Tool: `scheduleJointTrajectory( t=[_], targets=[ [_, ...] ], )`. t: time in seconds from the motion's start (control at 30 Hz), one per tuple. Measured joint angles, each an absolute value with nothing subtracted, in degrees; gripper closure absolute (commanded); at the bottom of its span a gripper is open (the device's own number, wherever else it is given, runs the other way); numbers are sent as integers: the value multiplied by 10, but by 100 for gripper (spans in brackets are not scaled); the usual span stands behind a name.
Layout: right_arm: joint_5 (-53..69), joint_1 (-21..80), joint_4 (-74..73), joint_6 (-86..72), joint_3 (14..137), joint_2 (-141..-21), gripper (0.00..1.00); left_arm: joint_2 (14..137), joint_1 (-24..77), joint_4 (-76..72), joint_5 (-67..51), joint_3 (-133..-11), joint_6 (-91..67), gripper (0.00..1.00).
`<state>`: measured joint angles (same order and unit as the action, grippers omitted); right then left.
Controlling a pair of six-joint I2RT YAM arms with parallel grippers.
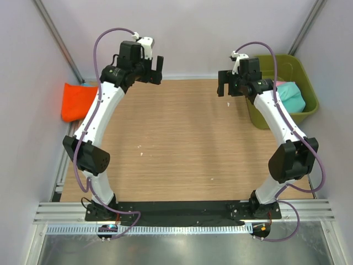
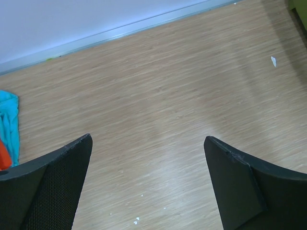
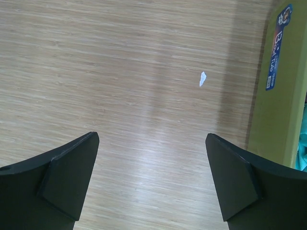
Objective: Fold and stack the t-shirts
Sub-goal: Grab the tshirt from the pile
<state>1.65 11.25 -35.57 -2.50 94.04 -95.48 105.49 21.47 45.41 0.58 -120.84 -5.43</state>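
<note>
With left gripper [image 1: 156, 70] and right gripper [image 1: 223, 84] both spread empty, the teal t-shirt [image 1: 291, 96] in the bin [image 1: 287, 62] should be pinched high (the right is nearer) and lifted clear.

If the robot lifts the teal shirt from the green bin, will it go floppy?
Probably floppy: the teal shirt lies bunched in a soft heap in the green bin, so it should droop when lifted. It looks light for its bulk. It might drag on the bin's wall coming out.
</note>
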Motion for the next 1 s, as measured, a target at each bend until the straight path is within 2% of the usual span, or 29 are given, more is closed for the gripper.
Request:
scheduleJointTrajectory(
  t=[0.47,0.6,0.8,1.0],
  targets=[
    [3,111,-359,29,953,-959,1,1063,223,454,-2,-1208,-40,1],
    [-10,98,-357,41,992,-980,3,1063,227,454,-18,-1208,-23,4],
    [23,-14,-357,-6,1072,-1044,12,1063,242,455,-30,-1195,9,4],
    [23,-121,-360,-26,1110,-1099,15,1063,248,461,-26,-1191,28,2]
  ],
)
